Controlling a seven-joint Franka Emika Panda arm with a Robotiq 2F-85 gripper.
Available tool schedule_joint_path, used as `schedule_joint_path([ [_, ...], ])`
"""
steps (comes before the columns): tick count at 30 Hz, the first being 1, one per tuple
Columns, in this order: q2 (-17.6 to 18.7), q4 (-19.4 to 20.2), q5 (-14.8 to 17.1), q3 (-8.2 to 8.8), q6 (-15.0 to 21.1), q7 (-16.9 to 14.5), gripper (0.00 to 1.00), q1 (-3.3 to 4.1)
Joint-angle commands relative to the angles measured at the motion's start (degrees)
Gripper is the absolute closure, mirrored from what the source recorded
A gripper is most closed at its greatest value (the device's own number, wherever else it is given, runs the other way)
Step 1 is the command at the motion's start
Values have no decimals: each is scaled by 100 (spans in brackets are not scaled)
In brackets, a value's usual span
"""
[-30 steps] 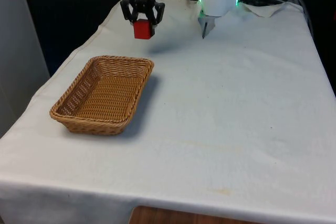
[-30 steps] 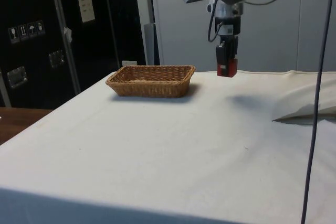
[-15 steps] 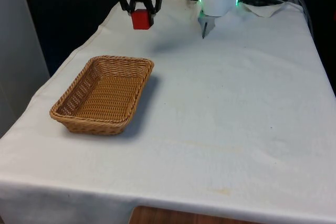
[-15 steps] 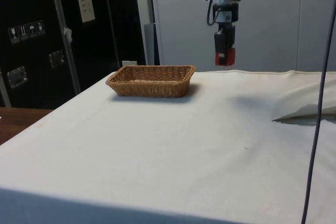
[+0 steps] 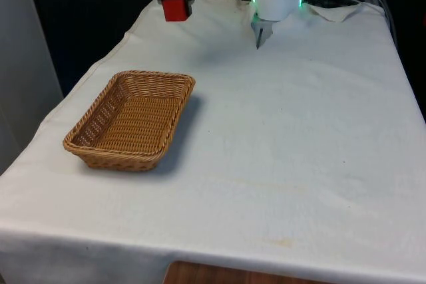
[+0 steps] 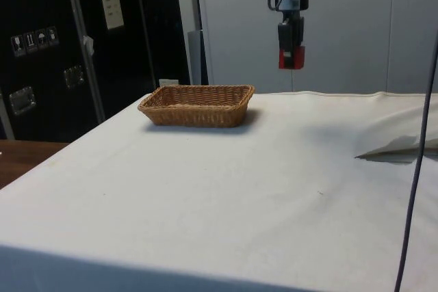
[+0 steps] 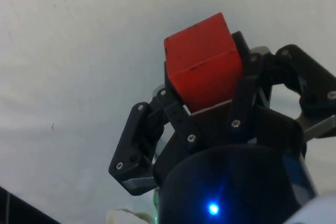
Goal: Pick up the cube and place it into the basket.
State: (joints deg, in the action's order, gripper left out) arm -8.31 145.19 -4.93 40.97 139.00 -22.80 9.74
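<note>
Carry step: jaws clamped on the cube high above the tabletop; next, swing toward 7 o'clock over the basket.

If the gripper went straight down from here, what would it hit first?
Probably bare white cloth. The gripper, shut on the red cube, hangs beyond the basket, not over it.

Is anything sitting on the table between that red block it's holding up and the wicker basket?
No. In the front and side views, just bare white cloth lies between the raised block and the basket.
</note>
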Motion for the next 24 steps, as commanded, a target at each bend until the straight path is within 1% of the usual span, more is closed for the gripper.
schedule_joint_path([
  [1, -52, -57, -120, -17, -138, 57, 99, -29],
  [3, -143, -143, -160, -23, -327, 52, 99, -34],
  [9, -304, -321, -223, -29, -693, 57, 99, -34],
  [10, -281, -292, -132, 0, -630, 0, 99, -6],
  [11, -327, -350, -229, -29, -751, 57, 99, -34],
  [15, -407, -487, -252, -52, -1020, 63, 99, -11],
  [18, -372, -561, -218, -63, -1112, 46, 99, 6],
  [19, -401, -539, -183, -46, -1083, 0, 99, 6],
  [20, -355, -584, -206, -69, -1129, 34, 99, 6],
  [24, -350, -579, -195, -69, -1117, 23, 99, 6],
])
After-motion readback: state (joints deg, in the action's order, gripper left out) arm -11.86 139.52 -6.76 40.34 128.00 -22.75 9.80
